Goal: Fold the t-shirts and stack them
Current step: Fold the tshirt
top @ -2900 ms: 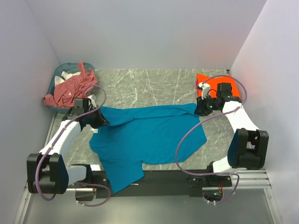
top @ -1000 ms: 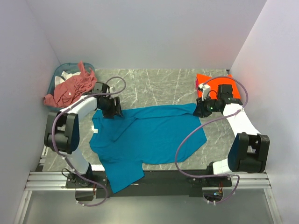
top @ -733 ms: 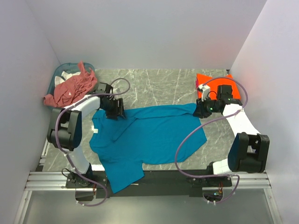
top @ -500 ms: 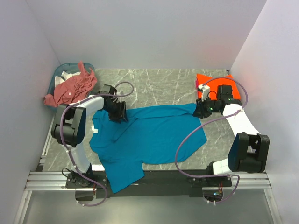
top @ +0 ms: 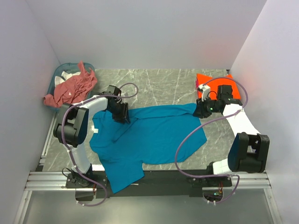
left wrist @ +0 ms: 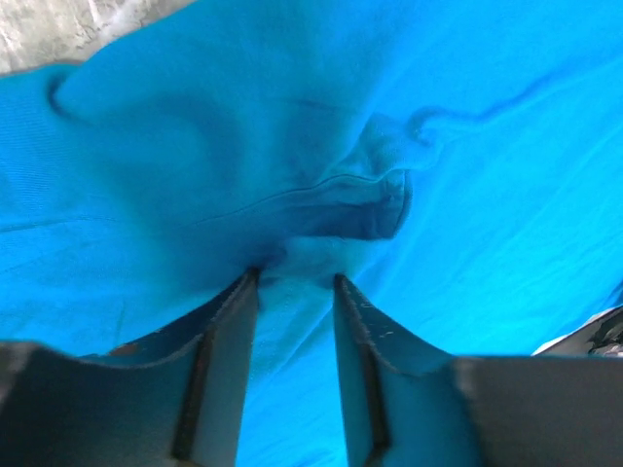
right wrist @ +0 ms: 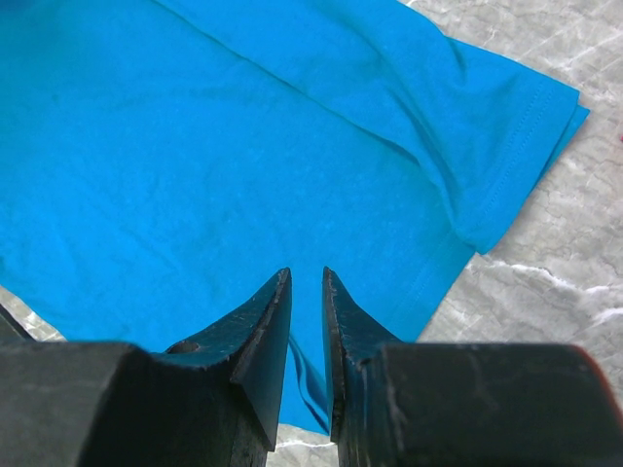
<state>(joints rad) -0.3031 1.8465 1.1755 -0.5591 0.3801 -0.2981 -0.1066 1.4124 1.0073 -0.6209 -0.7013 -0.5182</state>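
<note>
Lying spread across the middle of the grey marble-patterned table (top: 159,84), the soft cloth teal-blue t-shirt (top: 149,135) has its near portion hanging over the front edge. A small white neck tag (top: 96,131) shows near its left border.

The left gripper (top: 122,115) is set down on the far left part of the teal-blue t-shirt. In the left wrist view the left gripper (left wrist: 295,282) has its jaws standing partly apart, and puckered cloth fills the gap between the fingers (left wrist: 229,331). A bunched fold (left wrist: 375,209) lies just beyond the tips. Whether the cloth is clamped cannot be told.

The right gripper (top: 200,108) sits at the far right corner of the shirt. In the right wrist view the right gripper (right wrist: 307,277) has its jaws drawn to a thin slot, holding nothing, with the shirt (right wrist: 195,146) lying flat below the tips.

The folded bright orange t-shirt (top: 211,81) lies at the far right of the table, behind the right arm. The crumpled salmon-pink t-shirt (top: 70,88) is draped over the teal plastic basket (top: 58,72) at the far left.
</note>
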